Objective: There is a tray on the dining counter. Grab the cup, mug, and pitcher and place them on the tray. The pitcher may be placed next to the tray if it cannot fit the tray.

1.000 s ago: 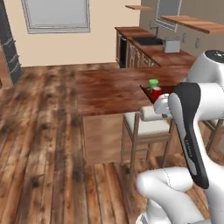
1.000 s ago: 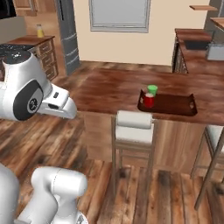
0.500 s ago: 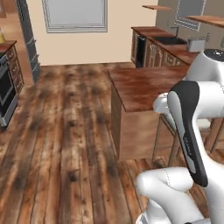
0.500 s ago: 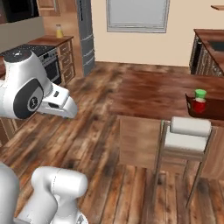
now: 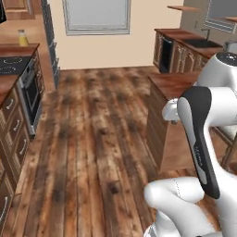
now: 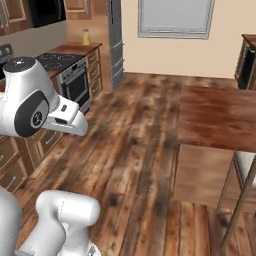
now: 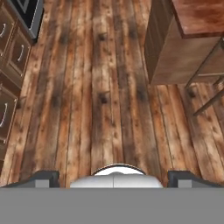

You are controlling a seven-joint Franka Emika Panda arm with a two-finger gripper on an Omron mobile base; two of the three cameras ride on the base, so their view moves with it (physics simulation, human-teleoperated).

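Note:
The pitcher [image 5: 21,37], yellow with a narrower neck, stands far off on the kitchen countertop beyond the stovetop [image 5: 10,65]; the right base view has the pitcher [image 6: 86,36] at the upper left. One corner of the dining counter [image 5: 175,84] lies to the right, its reddish wood top [image 6: 220,117] bare where it shows. My gripper [image 7: 114,178] hangs open over the plank floor, its fingertips [image 7: 44,177] wide apart with nothing between them. The dining counter [image 7: 199,15] is at the hand view's upper right. The tray, cup and mug are out of view.
Cabinets with drawers and an oven [image 6: 75,86] line the left wall. A tall dark fridge [image 5: 49,41] stands behind them. A stool [image 6: 244,172] sits against the dining counter's near side. Wide plank floor [image 5: 97,139] runs between the two.
The whole picture has swung: the base has turned left. The tray with the cup and mug has slid out of frame to the right, and the stove side has come in.

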